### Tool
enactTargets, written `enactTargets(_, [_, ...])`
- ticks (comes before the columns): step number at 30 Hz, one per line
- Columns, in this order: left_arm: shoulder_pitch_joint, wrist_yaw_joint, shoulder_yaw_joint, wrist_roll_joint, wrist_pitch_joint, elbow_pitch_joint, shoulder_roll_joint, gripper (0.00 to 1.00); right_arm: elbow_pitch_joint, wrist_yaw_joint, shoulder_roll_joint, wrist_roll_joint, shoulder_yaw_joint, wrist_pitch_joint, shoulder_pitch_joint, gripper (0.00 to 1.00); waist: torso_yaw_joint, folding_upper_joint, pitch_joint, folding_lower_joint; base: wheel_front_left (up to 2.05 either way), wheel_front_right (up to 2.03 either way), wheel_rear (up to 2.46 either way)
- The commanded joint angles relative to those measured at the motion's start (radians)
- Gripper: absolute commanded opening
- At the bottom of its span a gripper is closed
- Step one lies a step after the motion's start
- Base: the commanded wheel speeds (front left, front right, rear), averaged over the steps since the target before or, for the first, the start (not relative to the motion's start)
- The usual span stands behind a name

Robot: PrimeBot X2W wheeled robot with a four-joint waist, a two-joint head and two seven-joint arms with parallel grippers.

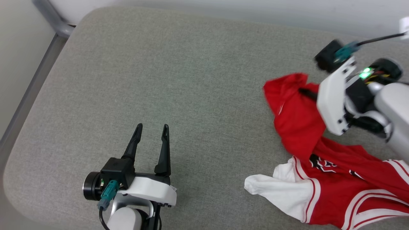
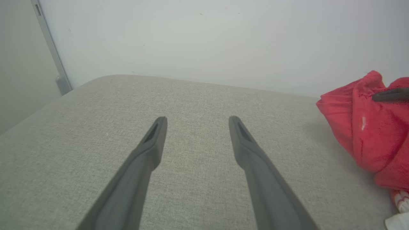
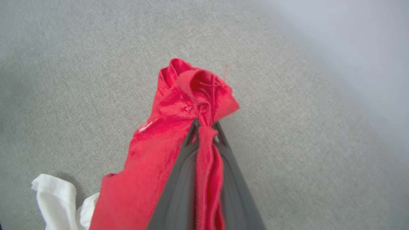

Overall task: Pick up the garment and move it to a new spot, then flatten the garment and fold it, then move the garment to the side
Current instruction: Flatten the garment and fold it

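A grey woven-fabric padded worktop [image 1: 191, 80] with rounded corners runs up to a pale wall [image 2: 204, 38]. On its right part, well apart from the left fingers [image 1: 164, 147] and off to their right, lies the red jersey-style T-shirt [image 1: 297, 127], crumpled rather than flat.

Its long axis runs on a slant in the head view. One bunched red end is gathered at the tips of the right fingers [image 3: 179, 185]. From there the cloth trails back under that wrist towards the robot's side and spreads wider as it goes. A white short sleeve with red striped trim [image 1: 278, 188] sticks out from the near end and points towards the left fingers' side. Part of the black white-outlined lettering [image 1: 319, 163] shows among the folds behind the right fingers; it cannot be read.

The right fingers are pressed together on a twisted fold of red fabric. That fold runs between them along their length and bulges out past their tips.

The left fingers are spread wide with bare grey fabric between them, and they point away towards the wall.
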Motion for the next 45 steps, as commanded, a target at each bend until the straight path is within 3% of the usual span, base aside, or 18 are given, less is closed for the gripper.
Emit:
enactTargets(1, [0.011, 0.002, 0.007, 0.006, -0.002, 0.000, 0.000, 1.00, -0.004, -0.001, -0.020, 0.016, -0.014, -0.024, -0.002, 0.00, -0.016, 0.0000, -0.018, 0.0000, 0.00, 0.00, 0.00])
enactTargets(4, [0.026, -0.002, 0.014, 0.015, -0.002, -0.002, 0.000, 1.00, 0.005, -0.001, -0.116, 0.040, -0.064, -0.068, -0.012, 0.00, -0.032, 0.0000, -0.037, 0.0000, 0.00, 0.00, 0.00])
enactTargets(11, [0.037, -0.007, 0.018, 0.021, -0.002, -0.006, 0.000, 1.00, 0.133, -0.001, -0.233, 0.073, -0.162, -0.099, 0.041, 0.00, -0.036, 0.0000, -0.039, 0.0000, 0.00, 0.00, 0.00])
enactTargets(16, [0.028, -0.015, 0.018, 0.024, -0.002, -0.007, 0.000, 1.00, 0.310, -0.001, -0.243, 0.084, -0.200, -0.032, 0.119, 0.00, -0.030, 0.0000, -0.017, 0.0000, 0.00, 0.00, 0.00])
enactTargets(21, [0.010, -0.019, 0.006, 0.021, -0.002, -0.005, 0.000, 1.00, 0.507, -0.001, -0.201, 0.110, -0.241, -0.007, 0.216, 0.00, -0.012, 0.0000, 0.010, 0.0000, 0.00, 0.00, 0.00])
enactTargets(26, [0.003, -0.021, 0.013, 0.029, -0.002, 0.001, 0.000, 1.00, 0.574, -0.001, -0.148, 0.117, -0.252, -0.040, 0.267, 0.00, -0.012, 0.0000, 0.014, 0.0000, 0.00, 0.00, 0.00])
enactTargets(27, [0.005, -0.022, 0.016, 0.032, -0.003, 0.003, 0.000, 1.00, 0.570, -0.001, -0.140, 0.119, -0.259, -0.060, 0.264, 0.21, -0.017, 0.0000, 0.008, 0.0000, 0.00, 0.00, 0.00])
enactTargets(28, [0.008, -0.024, 0.020, 0.038, -0.002, 0.004, 0.000, 1.00, 0.561, -0.001, -0.137, 0.114, -0.264, -0.090, 0.255, 1.00, -0.024, 0.0000, 0.002, 0.0000, 0.00, 0.00, 0.00])
enactTargets(36, [0.005, -0.064, 0.071, 0.086, -0.003, 0.005, 0.003, 1.00, 0.470, -0.001, -0.162, -0.024, -0.286, -0.442, 0.193, 1.00, -0.100, 0.0000, -0.067, 0.0000, 0.00, 0.00, 0.00])
enactTargets(42, [-0.036, -0.124, 0.091, 0.117, -0.002, 0.015, 0.031, 1.00, 0.431, -0.001, -0.102, -0.129, -0.368, -0.674, 0.215, 1.00, -0.152, 0.0000, -0.102, 0.0000, 0.00, 0.00, 0.00])
enactTargets(45, [-0.079, -0.152, 0.082, 0.135, -0.003, 0.024, 0.066, 1.00, 0.398, -0.001, -0.053, -0.199, -0.443, -0.739, 0.247, 1.00, -0.170, 0.0000, -0.110, 0.0000, 0.00, 0.00, 0.00])
